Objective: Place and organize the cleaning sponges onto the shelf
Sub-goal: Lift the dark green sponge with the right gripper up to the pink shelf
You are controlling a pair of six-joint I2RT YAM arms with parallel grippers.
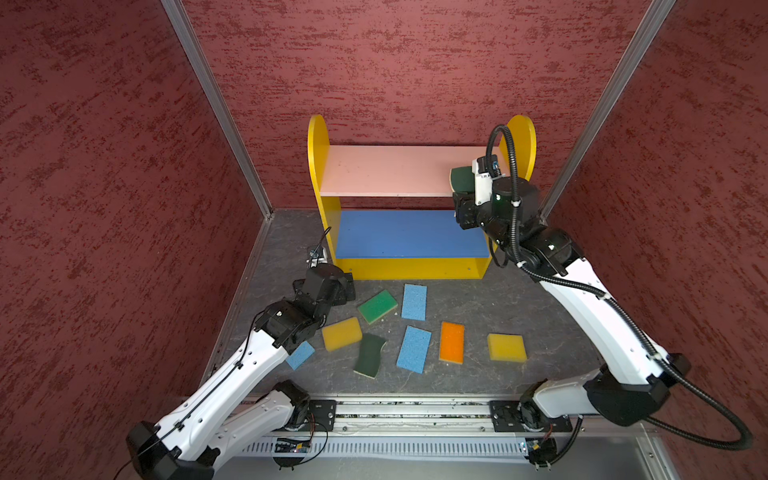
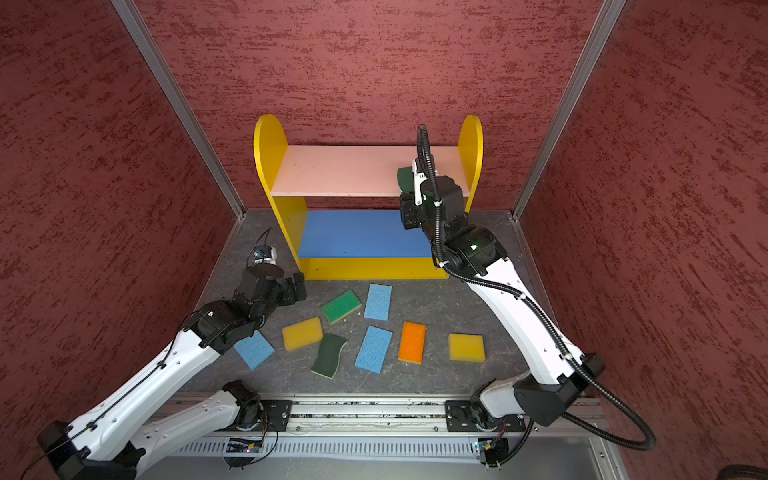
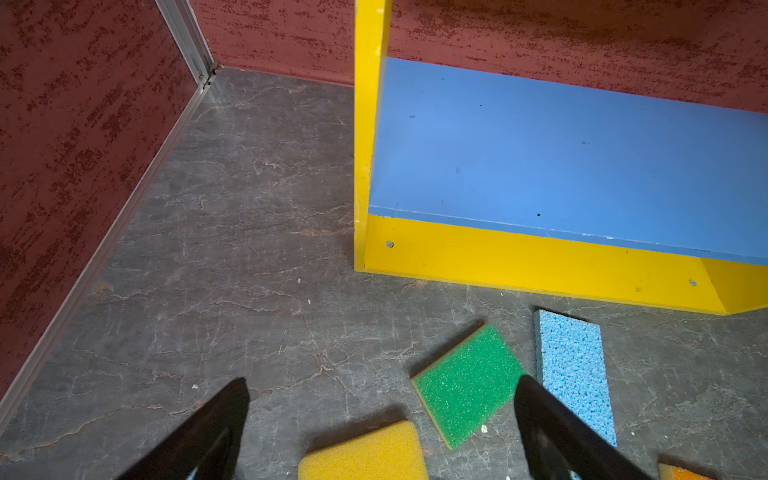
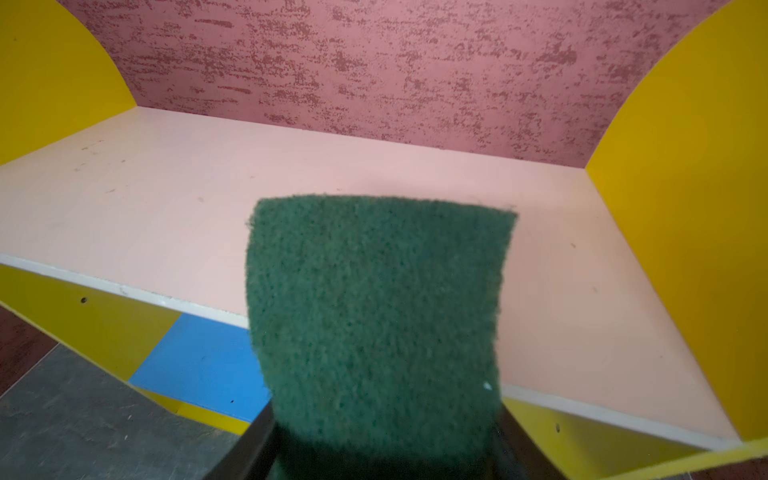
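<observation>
Pinching dark green sponge in right gripper over front edge of roomy pink board. Holding nothing in wide-spread left gripper.

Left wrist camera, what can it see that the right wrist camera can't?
Only the left wrist view shows sponges lying on the floor: a bright green sponge, a blue sponge, a yellow sponge and a corner of an orange sponge, with the left gripper open and empty. Only the right wrist view shows the dark green sponge gripped by the right gripper over the pink top board. Both show the blue middle board, the yellow sides, the grey floor and the red wall.
</observation>
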